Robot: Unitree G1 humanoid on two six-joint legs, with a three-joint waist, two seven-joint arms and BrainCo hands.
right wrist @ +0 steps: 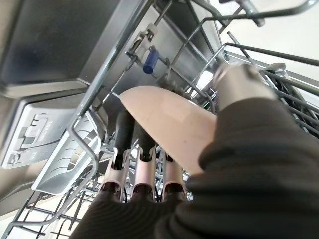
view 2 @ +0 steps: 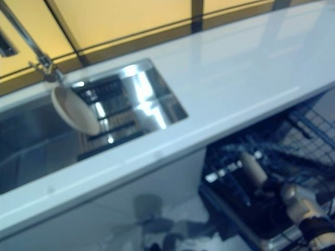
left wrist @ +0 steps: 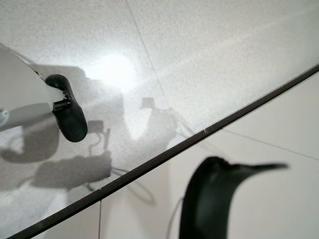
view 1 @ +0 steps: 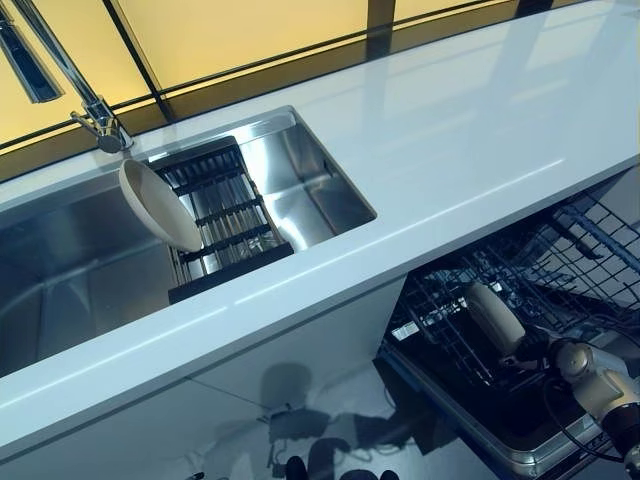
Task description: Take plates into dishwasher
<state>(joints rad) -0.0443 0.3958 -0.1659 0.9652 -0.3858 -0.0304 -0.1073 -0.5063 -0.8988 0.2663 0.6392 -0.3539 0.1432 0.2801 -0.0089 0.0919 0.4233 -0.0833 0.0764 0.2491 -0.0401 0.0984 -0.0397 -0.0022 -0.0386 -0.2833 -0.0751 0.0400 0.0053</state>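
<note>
A cream plate (view 1: 160,205) leans upright against a black drying rack (view 1: 225,225) in the sink (view 1: 310,190). A second cream plate (view 1: 492,318) stands on edge in the pulled-out lower dishwasher rack (view 1: 560,250), below the counter at the right. My right hand (view 1: 543,352) is opening around this plate. In the right wrist view the fingers (right wrist: 137,149) lie behind the plate (right wrist: 169,124) and the thumb (right wrist: 239,82) is at its front, among the rack's wires (right wrist: 94,144). My left hand (left wrist: 67,114) hangs over the floor, fingers relaxed and empty.
A white counter (view 1: 450,130) runs across above the dishwasher. A chrome faucet (view 1: 95,110) stands behind the sink. White cabinet fronts (view 1: 300,350) sit left of the open dishwasher. The light tiled floor (left wrist: 199,59) shows below.
</note>
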